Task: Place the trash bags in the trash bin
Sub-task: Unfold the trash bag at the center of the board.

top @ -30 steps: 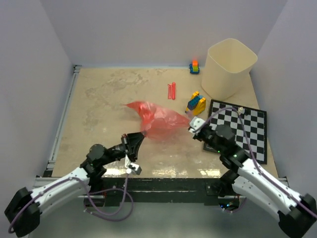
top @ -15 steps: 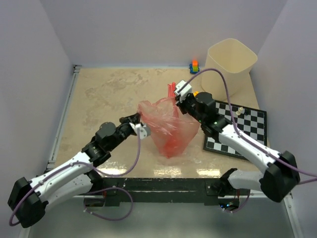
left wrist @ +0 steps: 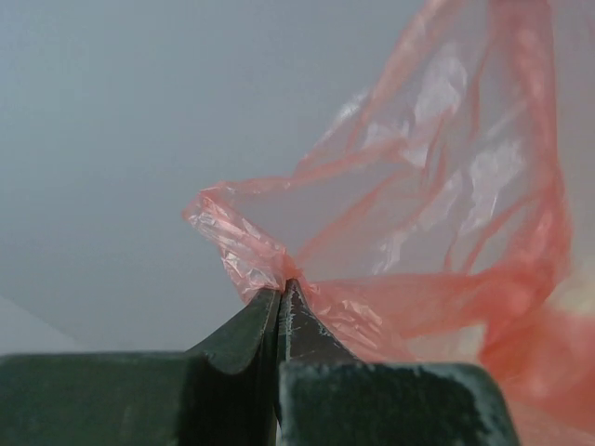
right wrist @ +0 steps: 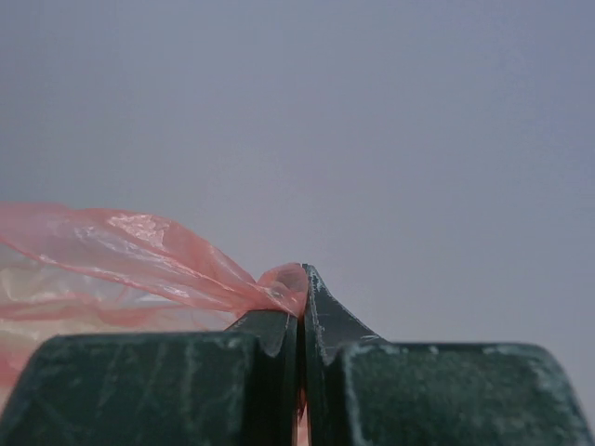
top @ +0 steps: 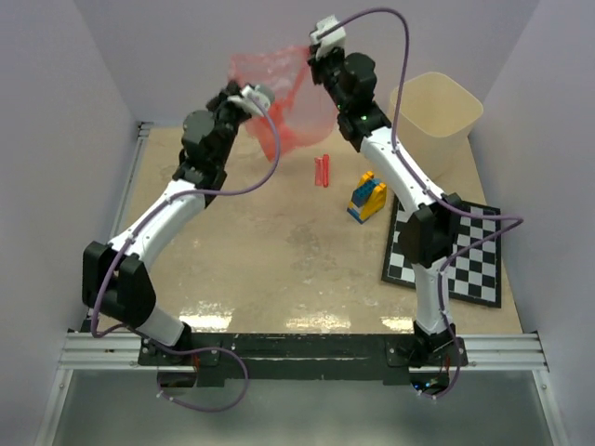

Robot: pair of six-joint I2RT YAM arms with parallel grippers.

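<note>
While aloft, sack [top: 282,98] between clamped fingertips [left wrist: 244,333].

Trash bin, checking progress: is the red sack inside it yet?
No, the red sack hangs in the air left of the trash bin, whose mouth shows only bare cream walls.

Red sack [left wrist: 446,214] cut off at right edge; checkerboard [top: 474,251] corner behind right arm [top: 423,232]

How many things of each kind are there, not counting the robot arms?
Red trash bags: 2, crinkly sack and folded strip
Trash bin: 1
Toy blocks: 2
Checkerboard: 1
Total: 6
</note>
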